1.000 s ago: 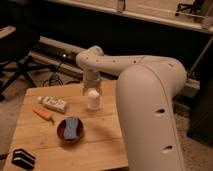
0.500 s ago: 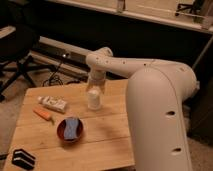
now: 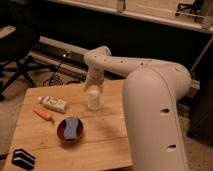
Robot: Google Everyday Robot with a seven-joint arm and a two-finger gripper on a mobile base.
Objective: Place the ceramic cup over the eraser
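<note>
Dim warm light on the claw (image 3: pixel 93 89) above the ceramic cup (image 3: pixel 93 102).

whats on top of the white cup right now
The robot's hand sits right over the ceramic cup, which stands on the wooden table. The hand covers the cup's rim, so its opening and any contents cannot be seen.
</note>
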